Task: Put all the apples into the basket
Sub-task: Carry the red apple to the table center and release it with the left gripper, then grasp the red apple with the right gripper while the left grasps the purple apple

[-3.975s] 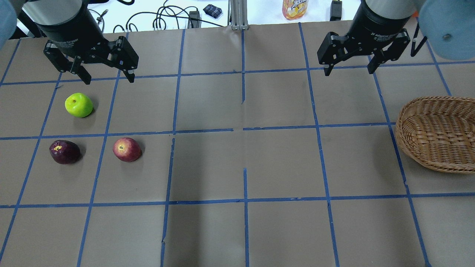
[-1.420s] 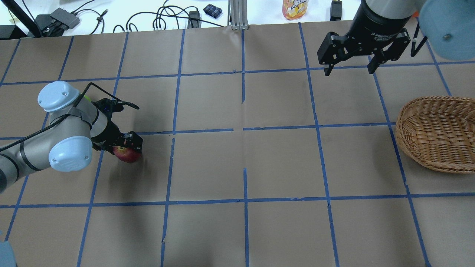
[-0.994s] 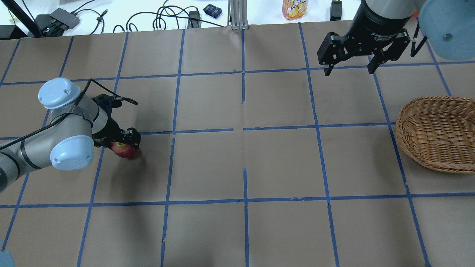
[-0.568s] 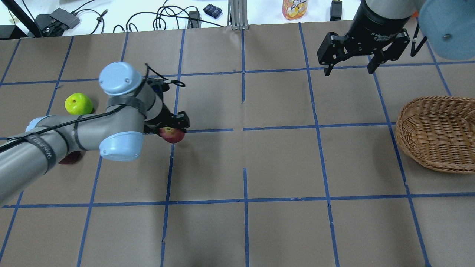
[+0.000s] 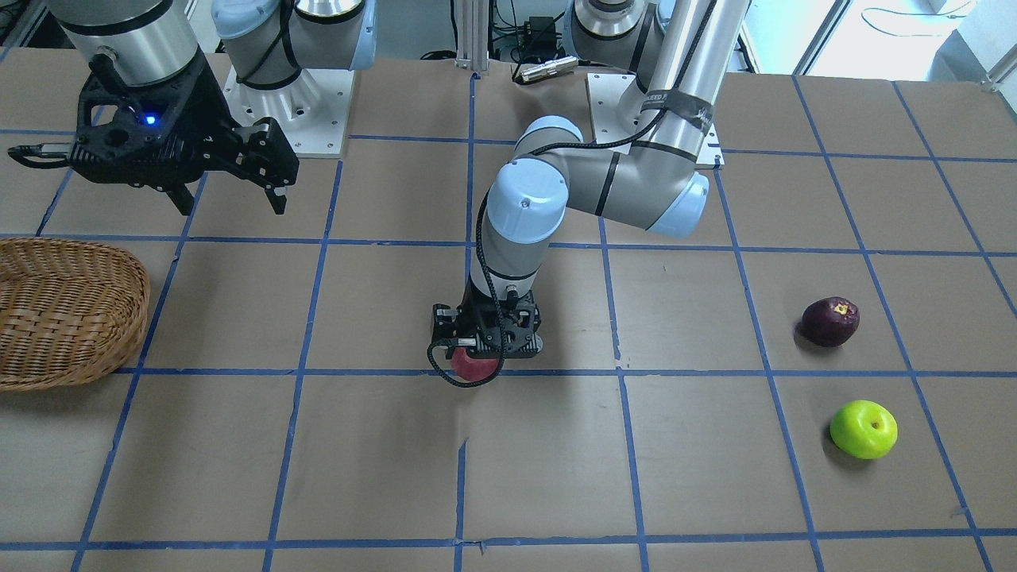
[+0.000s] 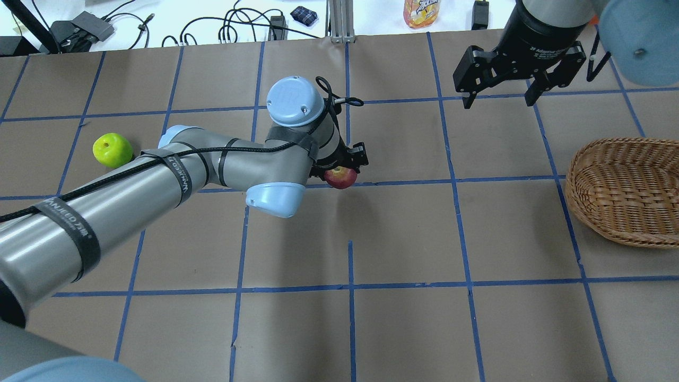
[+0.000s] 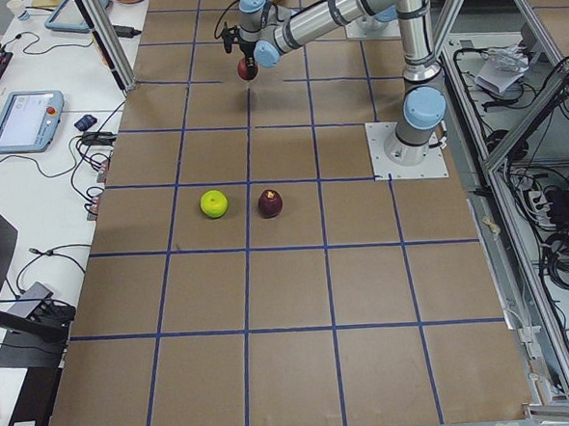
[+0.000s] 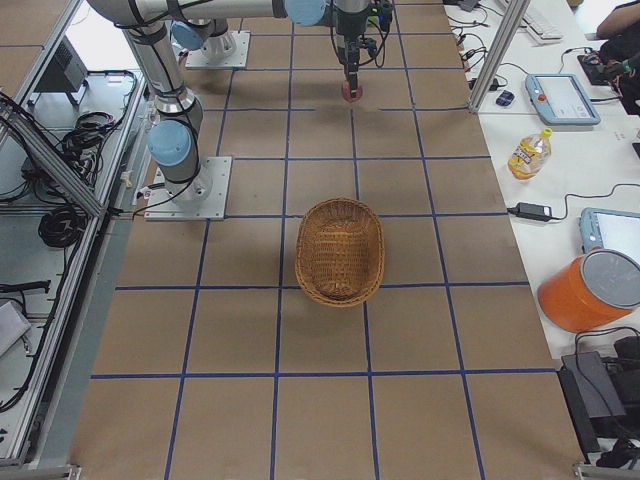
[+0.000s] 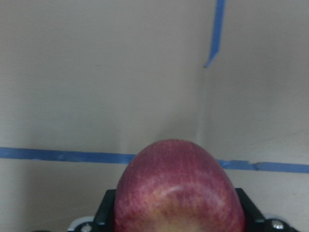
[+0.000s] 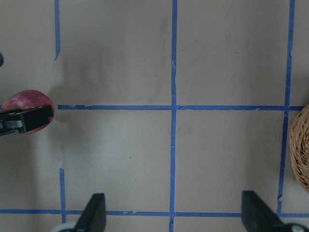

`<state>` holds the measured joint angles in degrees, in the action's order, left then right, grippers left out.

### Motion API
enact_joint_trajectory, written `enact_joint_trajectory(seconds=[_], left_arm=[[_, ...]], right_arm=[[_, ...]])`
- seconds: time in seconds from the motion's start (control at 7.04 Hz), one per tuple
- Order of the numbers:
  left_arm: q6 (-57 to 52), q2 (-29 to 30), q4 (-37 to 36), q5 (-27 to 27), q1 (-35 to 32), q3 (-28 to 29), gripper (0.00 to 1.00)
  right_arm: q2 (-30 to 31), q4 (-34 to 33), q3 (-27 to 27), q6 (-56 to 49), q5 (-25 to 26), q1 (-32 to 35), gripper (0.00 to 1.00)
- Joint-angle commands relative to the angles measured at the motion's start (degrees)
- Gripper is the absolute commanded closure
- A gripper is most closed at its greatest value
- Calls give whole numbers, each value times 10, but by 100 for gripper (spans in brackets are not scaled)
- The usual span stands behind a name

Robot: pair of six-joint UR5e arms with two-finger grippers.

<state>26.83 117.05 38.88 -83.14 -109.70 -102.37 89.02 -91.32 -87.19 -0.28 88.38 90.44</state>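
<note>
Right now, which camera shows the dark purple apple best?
The exterior front-facing view: the dark purple apple sits unobstructed, stem dimple visible. Exterior left shows it small; overhead, the left arm hides it; the others miss it.

The left arm [image 6: 106, 207] is silver-grey with pale-blue joint caps [image 6: 294, 95] and black cable [image 6: 249, 150].

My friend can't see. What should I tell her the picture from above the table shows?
The left gripper holds the red apple in the middle. The green apple sits far left, the basket at the right edge, and the right gripper hangs open and empty.
</note>
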Motion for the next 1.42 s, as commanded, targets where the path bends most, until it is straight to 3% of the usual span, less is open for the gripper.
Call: enact_joint_trajectory(seconds=[0.0, 0.43, 0.71, 0.85, 0.99, 1.28], left_arm=[[6, 44, -57, -5, -11, 6, 1], [-14, -5, -30, -5, 24, 29, 0], [-153, -77, 124, -6, 137, 32, 0], [-248, -109, 177, -11, 208, 19, 0], [-338, -138, 218, -54, 285, 3, 0], [-470, -168, 221, -94, 412, -47, 0]], right_arm=[[0, 0, 0, -1, 1, 0, 0], [-1, 0, 0, 3, -2, 0, 0], [-24, -1, 1, 60, -8, 9, 0], [-66, -36, 2, 86, -8, 48, 0], [-110, -105, 1, 154, -6, 101, 0], [-209, -207, 2, 229, 2, 169, 0]])
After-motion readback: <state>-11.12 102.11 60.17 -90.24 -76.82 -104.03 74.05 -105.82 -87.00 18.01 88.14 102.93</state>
